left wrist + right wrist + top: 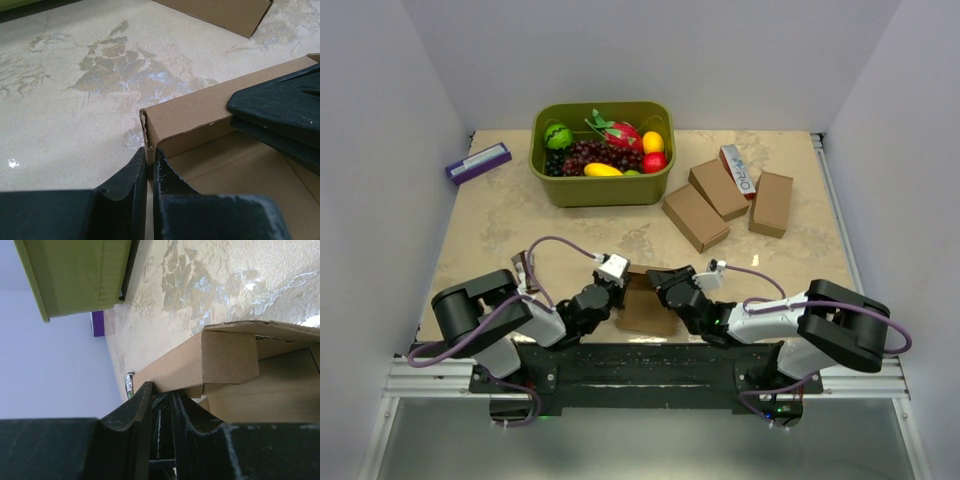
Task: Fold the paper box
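lower centre of the top view, between the two wrists: paper box [645,312], plain brown, part-folded, on table [520,230]; left gripper [150,156] pinched on its raised wall's corner; right gripper [160,399] part-open further along that wall

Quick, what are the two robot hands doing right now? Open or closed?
Left hand: closed, pinching the box wall.
Right hand: part-open at the box wall.
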Robot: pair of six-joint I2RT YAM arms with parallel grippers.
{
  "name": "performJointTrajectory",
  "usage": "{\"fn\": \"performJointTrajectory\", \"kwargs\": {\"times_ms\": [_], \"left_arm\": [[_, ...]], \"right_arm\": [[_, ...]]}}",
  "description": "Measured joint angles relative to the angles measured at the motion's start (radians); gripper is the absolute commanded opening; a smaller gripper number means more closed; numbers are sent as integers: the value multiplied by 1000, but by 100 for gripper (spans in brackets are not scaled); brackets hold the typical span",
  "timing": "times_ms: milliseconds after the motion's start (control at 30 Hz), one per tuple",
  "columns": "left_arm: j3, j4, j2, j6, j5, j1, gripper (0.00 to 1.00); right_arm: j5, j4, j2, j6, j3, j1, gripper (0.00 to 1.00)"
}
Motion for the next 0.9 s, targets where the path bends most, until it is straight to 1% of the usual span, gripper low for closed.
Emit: {"fn": "performJointTrajectory", "kwargs": {"times_ms": [33,200,300,567,800,900], "left_arm": [[4,-3,2,0,-3,0,0],[39,-37,18,-1,-36,-3,0],[72,-69,32,-2,-83,-14,0],[161,-134,95,-10,-212,-40,0],[189,-163,113,-44,-274,-51,0],[208,-179,127,-55,-314,-48,0]], "right_arm": [[0,0,0,0,0,0,23],[6,-3,0,0,2,-1,23],[11,-12,0,-1,6,-2,22],[35,-96,-21,-4,34,-3,19],[33,-129,-35,-2,35,-2,18],[26,-182,-37,-5,31,-1,18]]}}
